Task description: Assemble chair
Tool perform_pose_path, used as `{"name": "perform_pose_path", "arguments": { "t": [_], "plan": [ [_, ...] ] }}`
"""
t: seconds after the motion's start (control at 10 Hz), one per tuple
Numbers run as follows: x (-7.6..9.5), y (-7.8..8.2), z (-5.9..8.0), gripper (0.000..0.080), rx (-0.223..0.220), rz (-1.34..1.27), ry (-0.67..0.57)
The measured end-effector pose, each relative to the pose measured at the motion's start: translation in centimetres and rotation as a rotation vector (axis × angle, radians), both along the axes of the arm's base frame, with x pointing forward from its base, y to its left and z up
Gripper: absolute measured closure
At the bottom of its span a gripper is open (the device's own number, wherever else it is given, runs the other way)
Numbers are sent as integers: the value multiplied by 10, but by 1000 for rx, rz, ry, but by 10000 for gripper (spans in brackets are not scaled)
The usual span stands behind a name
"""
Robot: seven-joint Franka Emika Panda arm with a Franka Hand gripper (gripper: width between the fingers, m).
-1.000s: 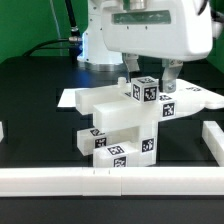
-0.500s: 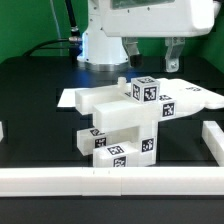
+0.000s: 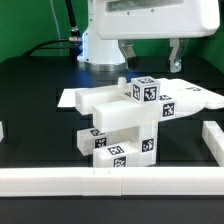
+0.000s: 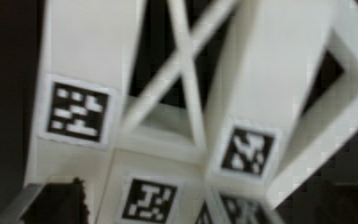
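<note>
The chair (image 3: 125, 120) stands partly joined in the middle of the black table, a stack of glossy white blocks and slabs with black-and-white tags on its faces. A long slab runs across its top toward the exterior view's right. My gripper (image 3: 151, 55) hangs open just above that top, with both fingers (image 3: 175, 52) apart and nothing between them. In the wrist view the chair (image 4: 176, 130) fills the picture from close up, with white bars, crossing struts and four tags. The dark fingertips (image 4: 60, 200) show only at the picture's corners.
White border rails lie along the front (image 3: 110, 181) and at the exterior view's right (image 3: 212, 136). The marker board (image 3: 70, 97) lies flat behind the chair at the exterior view's left. The robot's base (image 3: 100, 45) stands at the back.
The gripper has shifted a little and turned above the chair's top, still open. The chair has stayed where it was.
</note>
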State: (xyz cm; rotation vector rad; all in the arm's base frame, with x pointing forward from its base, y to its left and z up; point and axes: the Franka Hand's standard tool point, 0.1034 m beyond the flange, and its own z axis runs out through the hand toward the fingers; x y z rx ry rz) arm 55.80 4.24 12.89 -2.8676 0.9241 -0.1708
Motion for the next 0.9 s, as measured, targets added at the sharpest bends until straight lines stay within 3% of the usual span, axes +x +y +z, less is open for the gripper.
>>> {"name": "perform_pose_path", "arguments": {
  "t": [0.4, 0.6, 0.9],
  "plan": [
    [-6, 1, -3, 151, -48, 317, -25],
    [-8, 1, -3, 151, -51, 351, -28],
    [-36, 4, 9, 151, -48, 434, -23]
  ]
}}
